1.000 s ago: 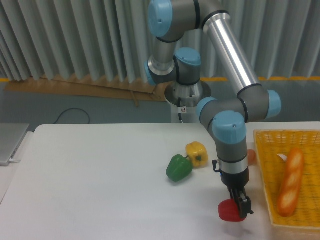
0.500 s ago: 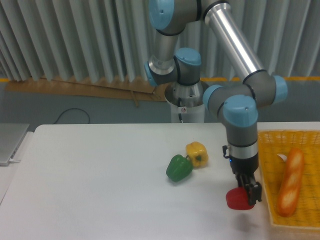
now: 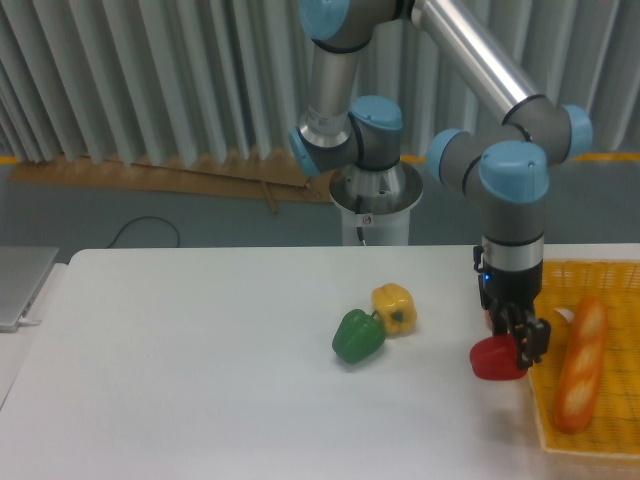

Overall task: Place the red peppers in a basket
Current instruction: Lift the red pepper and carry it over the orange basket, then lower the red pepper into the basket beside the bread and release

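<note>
Near the desk's right edge, the tool point(image 3: 521, 345) hung clamped on the pepper point(image 3: 497, 359), which was lifted clear of the desk point(image 3: 200, 380) and sat just left of the basket point(image 3: 560, 440) rim. The likeliest trouble, to my eye, was a clip against that rim: the pepper hung low beside the near wall, and a sideways carry without more height could knock it loose. The pepper lay slightly left of the fingers, so the grip looked off-centre. Inside the basket lay a bread loaf point(image 3: 580, 365). Farther back, mid-desk, sat a green pepper point(image 3: 358, 337) touching a yellow pepper point(image 3: 394, 308).
</note>
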Available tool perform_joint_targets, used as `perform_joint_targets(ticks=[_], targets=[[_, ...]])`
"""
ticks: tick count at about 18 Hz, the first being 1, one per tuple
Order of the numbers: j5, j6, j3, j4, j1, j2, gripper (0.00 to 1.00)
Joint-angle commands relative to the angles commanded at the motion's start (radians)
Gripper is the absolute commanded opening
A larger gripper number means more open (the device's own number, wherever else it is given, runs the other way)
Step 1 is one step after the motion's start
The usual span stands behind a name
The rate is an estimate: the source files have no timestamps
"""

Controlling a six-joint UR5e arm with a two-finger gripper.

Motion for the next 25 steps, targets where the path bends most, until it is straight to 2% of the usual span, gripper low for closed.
perform_joint_targets(ticks=[3, 5, 8, 17, 25], targets=[[0.0, 0.03, -0.014, -0.006, 0.058, -0.002, 0.44], [-0.011, 0.144, -0.025, -0.003, 0.104, -0.002, 0.45], [-0.081, 0.192, -0.025, -0.003, 0.149, -0.003, 0.45], [-0.071, 0.484, -0.028, -0.003, 0.178, -0.014, 0.45], [-0.034, 0.502, -0.029, 0.005, 0.175, -0.026, 0.47]])
